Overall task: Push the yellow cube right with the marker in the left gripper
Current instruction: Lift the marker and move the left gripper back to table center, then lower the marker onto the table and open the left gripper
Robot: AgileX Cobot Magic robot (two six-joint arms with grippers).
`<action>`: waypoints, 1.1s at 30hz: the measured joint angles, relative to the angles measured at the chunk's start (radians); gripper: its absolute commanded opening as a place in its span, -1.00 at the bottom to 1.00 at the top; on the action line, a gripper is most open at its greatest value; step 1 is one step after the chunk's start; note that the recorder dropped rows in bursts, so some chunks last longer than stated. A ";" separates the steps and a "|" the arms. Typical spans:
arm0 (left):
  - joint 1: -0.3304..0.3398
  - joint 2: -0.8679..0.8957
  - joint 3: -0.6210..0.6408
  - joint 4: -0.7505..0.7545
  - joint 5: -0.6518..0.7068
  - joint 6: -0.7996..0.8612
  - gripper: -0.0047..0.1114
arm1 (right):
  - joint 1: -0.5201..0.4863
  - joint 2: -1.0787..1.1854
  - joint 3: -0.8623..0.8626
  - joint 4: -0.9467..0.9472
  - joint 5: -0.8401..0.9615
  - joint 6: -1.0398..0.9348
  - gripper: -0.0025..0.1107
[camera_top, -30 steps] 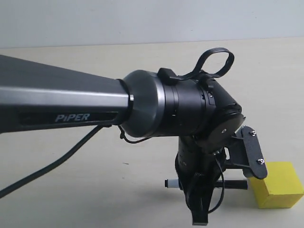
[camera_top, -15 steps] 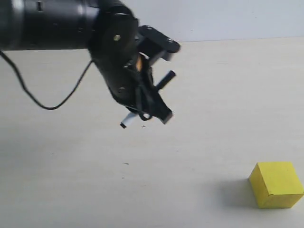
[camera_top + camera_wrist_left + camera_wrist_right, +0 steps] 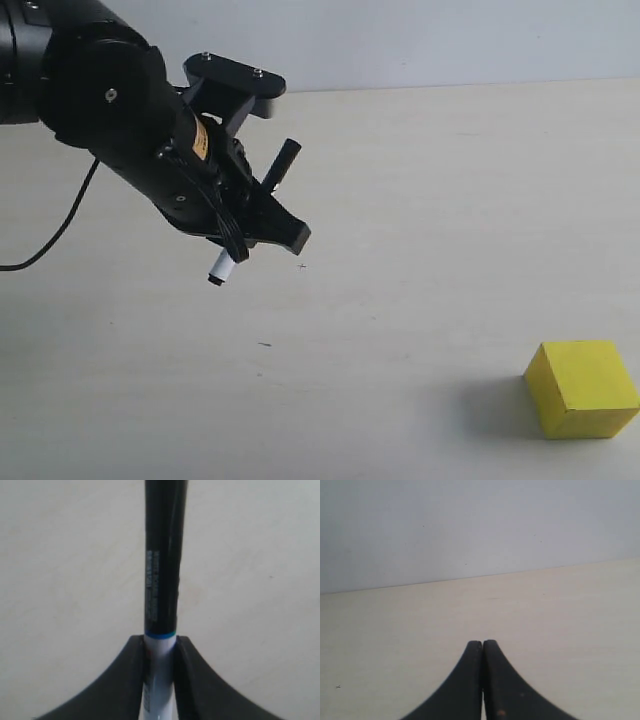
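The yellow cube [image 3: 582, 387] rests on the pale table at the lower right of the exterior view, alone. High at the left, well away from the cube and above the table, my left gripper [image 3: 262, 165] is shut on the marker [image 3: 250, 214], which runs slanted between the finger plates, black cap up and small black end down. In the left wrist view the marker [image 3: 164, 580] runs straight out from the gripper [image 3: 160, 645], its white barrel clamped between the jaws. My right gripper [image 3: 482, 645] shows only in its wrist view, jaws pressed together with nothing between them.
The pale table [image 3: 400, 260] stretches between the left arm and the cube. A black cable [image 3: 50, 235] hangs from the arm at the far left. A light wall [image 3: 450, 40] rises behind the table's far edge.
My left gripper, still holding the marker, has drawn back from beside the cube, rising and travelling far to the left. The cube stays at the lower right.
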 measured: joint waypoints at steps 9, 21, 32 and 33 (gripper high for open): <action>0.000 0.072 0.002 -0.239 -0.009 -0.030 -0.92 | 0.000 0.000 0.000 0.000 0.000 0.000 -0.96; 0.000 0.229 0.001 -0.315 -0.172 -0.282 -0.92 | 0.000 0.000 0.000 0.000 0.000 0.000 -0.96; 0.022 0.313 -0.072 -0.329 -0.159 -0.297 -0.92 | 0.000 0.000 0.000 0.000 0.000 0.000 -0.96; 0.027 0.322 -0.077 -0.329 -0.153 -0.297 -0.92 | 0.000 0.000 0.000 0.000 0.000 0.000 -0.96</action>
